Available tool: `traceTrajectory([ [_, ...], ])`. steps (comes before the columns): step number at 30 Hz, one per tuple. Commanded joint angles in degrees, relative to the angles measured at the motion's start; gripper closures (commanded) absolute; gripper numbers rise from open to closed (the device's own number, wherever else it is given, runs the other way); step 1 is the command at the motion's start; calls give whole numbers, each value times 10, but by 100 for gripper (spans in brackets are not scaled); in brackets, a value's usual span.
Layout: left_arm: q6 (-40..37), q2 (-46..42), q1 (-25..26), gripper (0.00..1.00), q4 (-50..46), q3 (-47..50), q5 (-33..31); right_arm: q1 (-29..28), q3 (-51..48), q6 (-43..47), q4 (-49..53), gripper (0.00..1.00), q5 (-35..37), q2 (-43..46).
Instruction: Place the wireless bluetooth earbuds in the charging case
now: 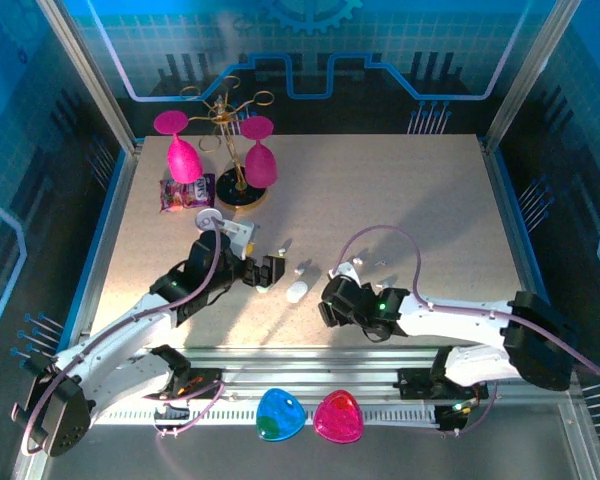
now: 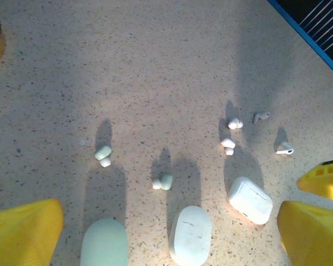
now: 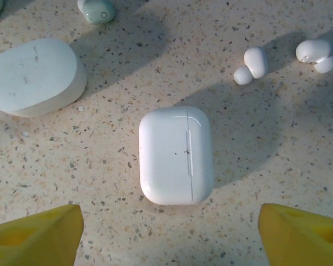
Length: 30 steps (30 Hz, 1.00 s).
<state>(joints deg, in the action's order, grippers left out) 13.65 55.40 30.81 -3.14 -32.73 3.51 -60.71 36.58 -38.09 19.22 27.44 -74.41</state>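
Lying flat at the centre of the right wrist view, the charging case (image 3: 176, 155) is a glossy white plastic block with rounded corners and a thin seam down its face, shut, on the matte speckled table (image 3: 100, 183). The right gripper (image 3: 169, 235) shows blunt yellow fingertips spread wide at the lower corners, flanking the case without touching it and holding nothing. Two of the wireless bluetooth earbuds (image 3: 252, 64) lie at the upper right of that view as smooth white bean shapes, each with a small round tip. An oval white case (image 3: 34, 76), duller and pebble-like, lies at the upper left. In the left wrist view the left gripper (image 2: 165, 233) is also wide and empty, its yellow fingers at the bottom corners. A pale mint case (image 2: 104, 244) lies at the bottom edge, with more buds loose across the middle of the frame, two of them stemmed.
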Motion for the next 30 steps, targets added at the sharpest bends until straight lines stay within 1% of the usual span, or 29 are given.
traceTrajectory([
  [1,23,-5,13,1,8,6,12,17,15,-17,9,27,-10,-22],
  [3,26,-10,17,1,2,10,11,25,13,-12,2,30,-21,-28],
  [5,30,-13,20,1,0,14,6,33,11,-5,-6,36,-33,-31],
  [9,34,-12,24,1,1,13,2,45,12,8,-15,40,-44,-43],
  [10,33,-10,26,1,0,10,0,48,13,12,-18,42,-47,-48],
  [14,32,-2,29,1,-5,-2,-1,49,19,21,-23,43,-52,-67],
  [16,34,0,31,1,-8,-8,-2,49,21,25,-26,41,-52,-76],
  [19,34,2,34,1,-9,-8,-3,49,24,31,-30,40,-49,-93],
  [27,43,-3,38,1,-15,-8,-5,52,42,54,-40,44,-38,-133],
  [30,44,-3,40,1,-16,-9,-7,54,46,59,-42,49,-36,-139],
])
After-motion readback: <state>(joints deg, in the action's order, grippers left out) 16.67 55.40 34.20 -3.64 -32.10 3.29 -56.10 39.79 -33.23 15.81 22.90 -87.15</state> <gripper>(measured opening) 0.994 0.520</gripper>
